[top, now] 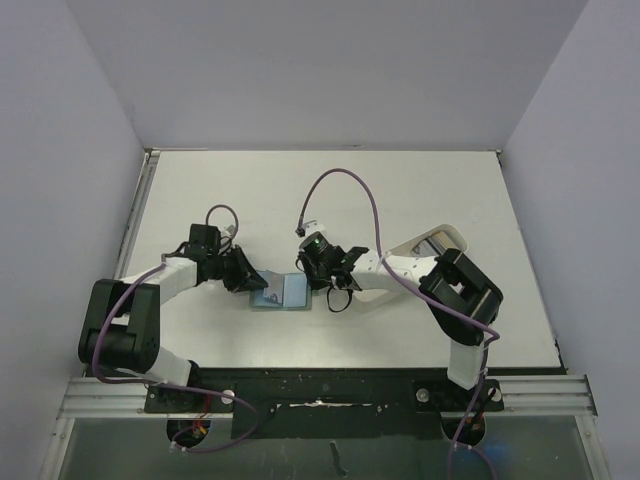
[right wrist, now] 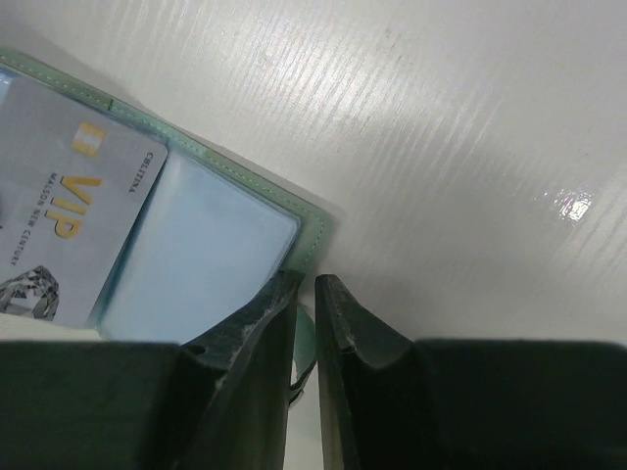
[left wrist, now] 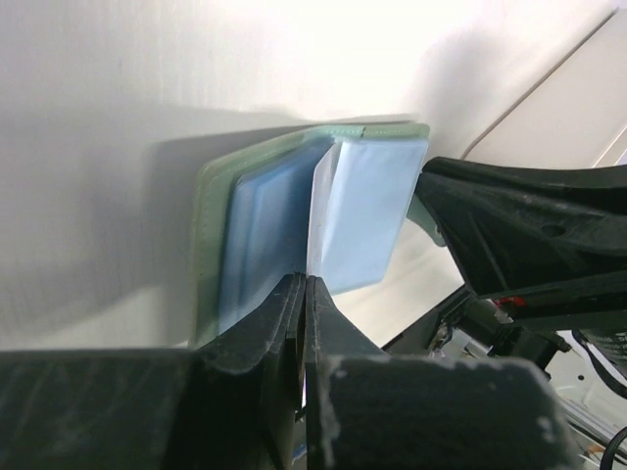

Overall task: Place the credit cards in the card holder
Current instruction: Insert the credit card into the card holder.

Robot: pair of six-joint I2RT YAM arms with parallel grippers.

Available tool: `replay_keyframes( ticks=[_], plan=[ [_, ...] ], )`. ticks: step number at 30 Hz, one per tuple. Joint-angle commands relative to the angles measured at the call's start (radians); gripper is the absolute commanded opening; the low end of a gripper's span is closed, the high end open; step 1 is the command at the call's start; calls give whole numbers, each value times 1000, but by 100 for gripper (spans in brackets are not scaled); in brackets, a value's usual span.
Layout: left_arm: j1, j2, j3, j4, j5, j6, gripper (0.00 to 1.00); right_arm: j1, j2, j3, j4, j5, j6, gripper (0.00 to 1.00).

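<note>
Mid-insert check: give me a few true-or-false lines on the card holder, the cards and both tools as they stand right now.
1. The card holder lies open on the table. True.
2. The left tool is open and empty. False: it is shut on a pale card, seen edge-on, standing between the holder's two pale blue pages.
3. A silvery card marked VIP is held tilted up off the holder's inside. True.
4. The right tool hangs well away from the holder. False: its tips sit at the holder's green edge, jaws nearly together with a bit of green showing between them.
5. The holder's inside is red. False: it is pale blue.
</note>
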Motion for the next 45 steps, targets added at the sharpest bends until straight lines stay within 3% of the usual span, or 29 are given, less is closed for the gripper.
replay_keyframes(
  ticks=[1,12,19,24,37,45],
  plan=[
    [7,30,71,-58,11,87,0,-1,-5,-1,59,25,-26,16],
    [7,14,45,-13,72,92,0,-1,-3,2,52,49,-14,16],
    [7,31,43,-12,80,86,0,30,-44,107,-60,107,53,17],
    [6,29,41,-16,85,85,0,46,-74,125,-43,103,79,18],
    [-20,7,23,18,77,14,0,104,2,312,-164,165,126,21],
    [-50,-67,-24,50,36,-70,0,129,9,269,-196,200,301,20]
  ],
)
